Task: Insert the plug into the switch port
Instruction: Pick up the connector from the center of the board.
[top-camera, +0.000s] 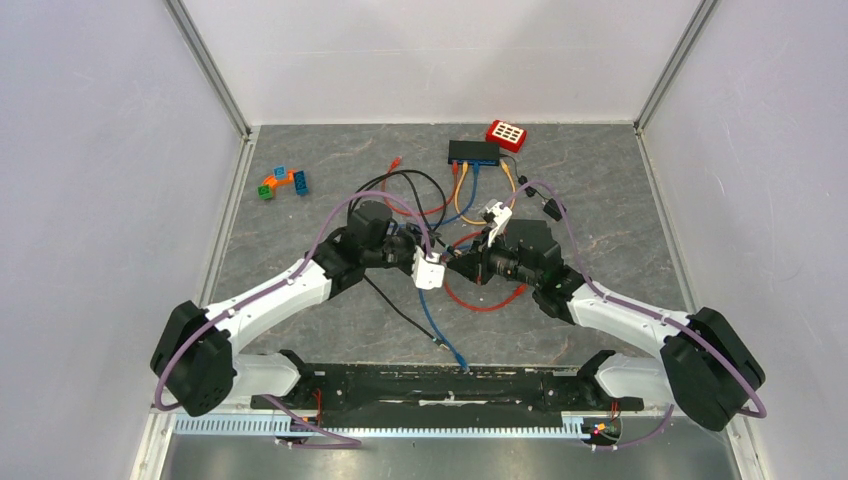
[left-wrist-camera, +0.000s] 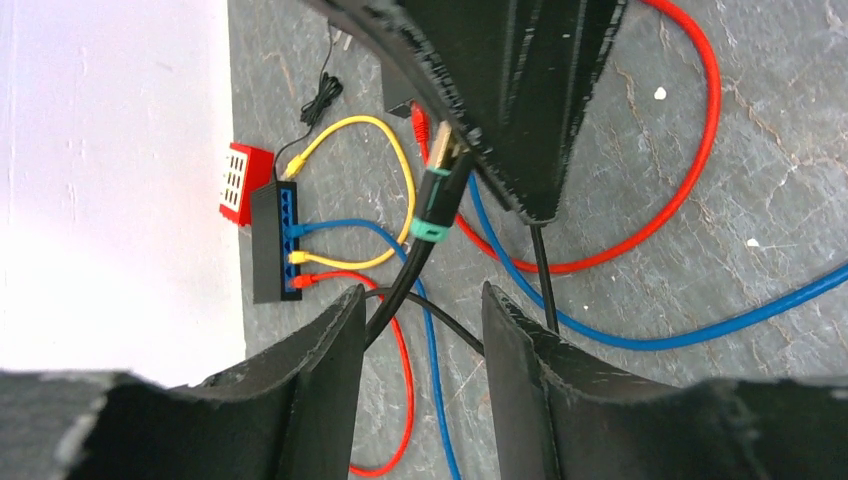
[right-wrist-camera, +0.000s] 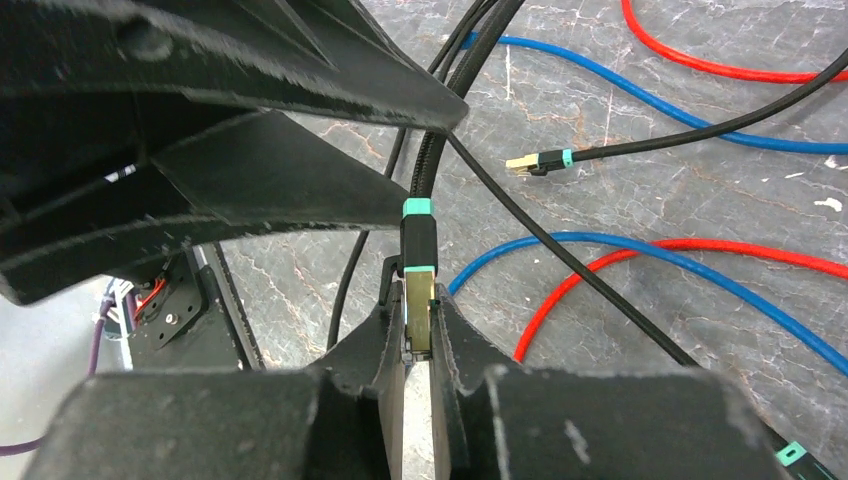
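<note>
Grey tabletop; teal-banded black plug in clenched right end effector, left end effector apparently released.

One switch, one red box, three plugs seated in the switch.

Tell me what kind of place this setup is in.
Probably a lab test cell for robot practice: plain white walls enclose a grey tabletop, with a network switch and loose cables laid out.
</note>
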